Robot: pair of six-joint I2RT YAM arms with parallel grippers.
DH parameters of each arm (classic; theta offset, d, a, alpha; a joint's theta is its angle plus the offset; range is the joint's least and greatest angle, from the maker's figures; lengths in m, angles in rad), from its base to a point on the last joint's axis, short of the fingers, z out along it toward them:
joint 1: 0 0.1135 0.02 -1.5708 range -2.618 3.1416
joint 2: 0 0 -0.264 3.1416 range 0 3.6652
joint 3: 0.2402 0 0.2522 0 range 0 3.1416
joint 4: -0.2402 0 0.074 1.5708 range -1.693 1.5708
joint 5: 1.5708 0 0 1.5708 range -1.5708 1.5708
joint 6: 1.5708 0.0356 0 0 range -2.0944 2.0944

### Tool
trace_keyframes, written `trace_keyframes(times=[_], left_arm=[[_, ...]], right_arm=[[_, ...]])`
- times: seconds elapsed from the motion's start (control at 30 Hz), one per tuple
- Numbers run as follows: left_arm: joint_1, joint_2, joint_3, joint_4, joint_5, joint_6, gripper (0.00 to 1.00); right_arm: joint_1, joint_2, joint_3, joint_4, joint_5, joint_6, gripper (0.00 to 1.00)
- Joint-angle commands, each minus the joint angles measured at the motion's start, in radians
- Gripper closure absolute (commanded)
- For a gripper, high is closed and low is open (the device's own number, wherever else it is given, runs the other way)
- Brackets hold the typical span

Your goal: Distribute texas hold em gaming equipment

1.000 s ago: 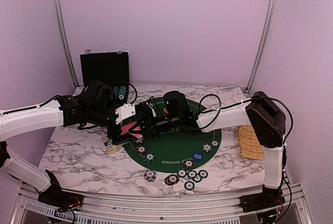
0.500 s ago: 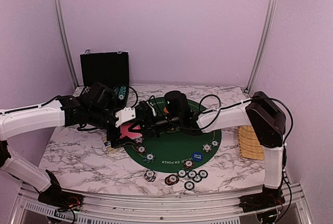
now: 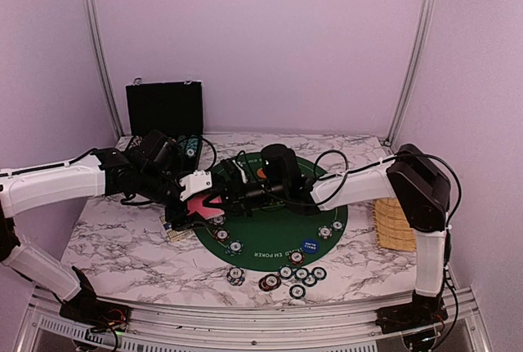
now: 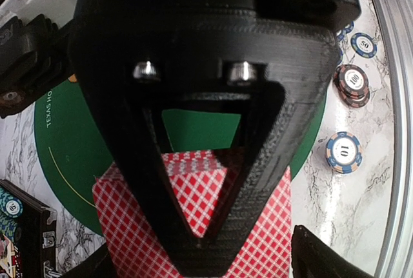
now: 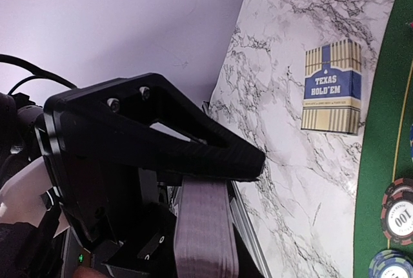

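R gripper (image 3: 234, 191) is clamped on card deck (image 5: 203, 226), held above left rim of green mat (image 3: 278, 233). L gripper (image 3: 203, 202) sits over top red-backed card (image 4: 266, 226); jaws part-closed, can't tell if gripping. Risk: L pinches 2+ cards or bites too shallow, so card slips and drops off-mat; tugging could fan the deck. Vs 1 s ago: L jaws narrower, arms barely moved.

The card box (image 5: 331, 86) reads "TEXAS HOLD'EM", the dark red chip (image 4: 352, 81) "100", the blue-edged chip (image 4: 343, 152) "10".
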Motion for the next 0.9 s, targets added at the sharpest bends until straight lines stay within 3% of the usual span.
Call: trace_keyframes(times=[0.0, 0.27, 0.43, 0.53, 0.87], left_arm=[[0.006, 0.015, 0.05, -0.008, -0.018, 0.002, 0.18], [0.006, 0.011, 0.032, -0.027, -0.02, 0.031, 0.24], [0.005, 0.027, 0.02, -0.087, -0.006, 0.025, 0.06], [0.005, 0.031, 0.021, -0.082, -0.016, 0.027, 0.04], [0.005, 0.047, 0.027, -0.002, -0.105, 0.046, 0.21]], right_arm=[[0.0, -0.035, 0.024, 0.007, 0.016, -0.016, 1.0], [0.0, -0.008, 0.033, 0.01, 0.024, -0.004, 1.0], [-0.001, -0.007, 0.042, 0.012, 0.023, -0.003, 1.0], [-0.001, -0.004, 0.046, 0.014, 0.022, -0.002, 1.0], [0.0, 0.002, 0.039, 0.011, 0.023, 0.0, 1.0]])
